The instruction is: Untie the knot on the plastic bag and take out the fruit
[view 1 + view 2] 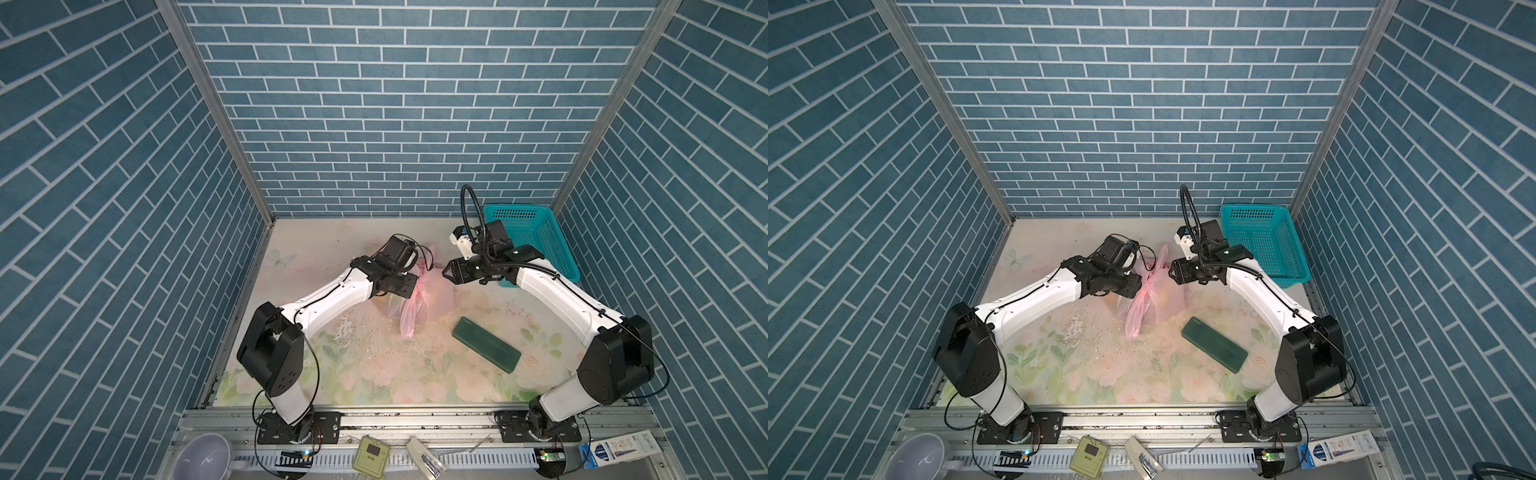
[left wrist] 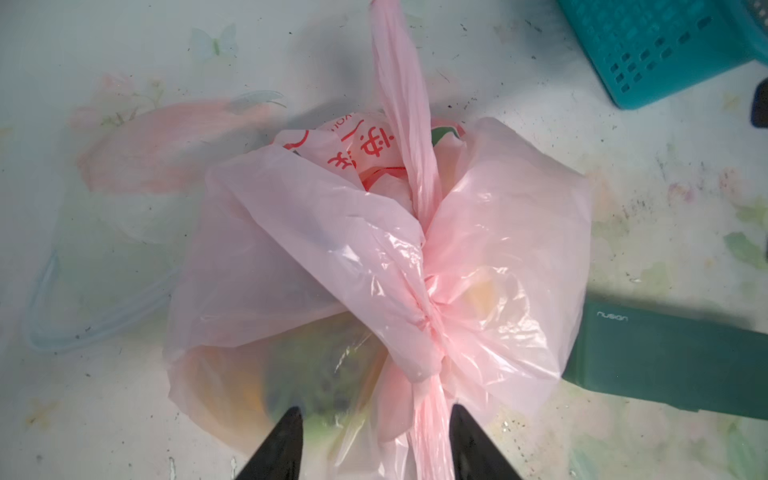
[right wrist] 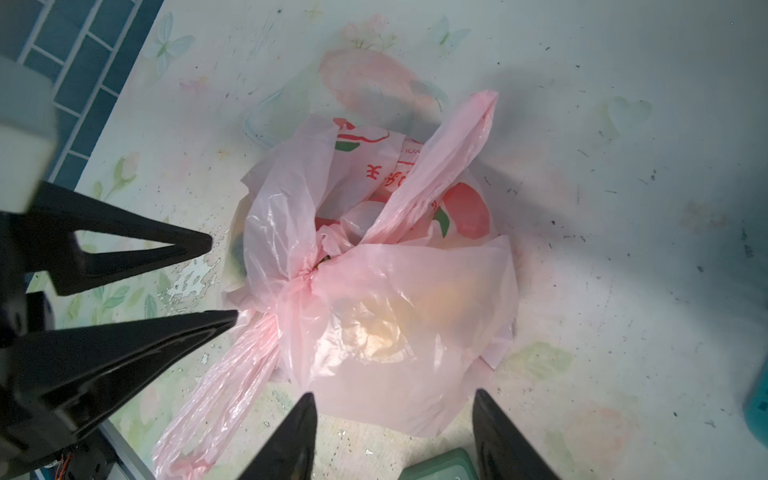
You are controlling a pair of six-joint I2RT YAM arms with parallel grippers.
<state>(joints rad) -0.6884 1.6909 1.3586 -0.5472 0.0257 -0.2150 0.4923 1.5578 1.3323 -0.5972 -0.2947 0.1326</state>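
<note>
- Our left gripper (image 2: 374, 411) stands spread, the plastic bag's (image 2: 498, 232) handle loop (image 2: 432, 428) running loose between its tips
- The knot (image 2: 424, 316) is tied; we see fruit (image 3: 415, 307) dimly inside the bag, in the middle of the table (image 1: 374, 374)
- Our right gripper (image 3: 392, 399) hovers spread above the bag, pinching nothing

a robot lab booth: brick-print walls (image 1: 399, 124) on aluminium frame (image 1: 219, 112), arms (image 1: 328, 293) bolted to rail (image 1: 415, 422).

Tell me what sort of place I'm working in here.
Likely a staged robot test booth, not a real home: brick-print wall panels on aluminium posts, a floral-print table cover, and a front mounting rail carrying both arm bases.
</note>
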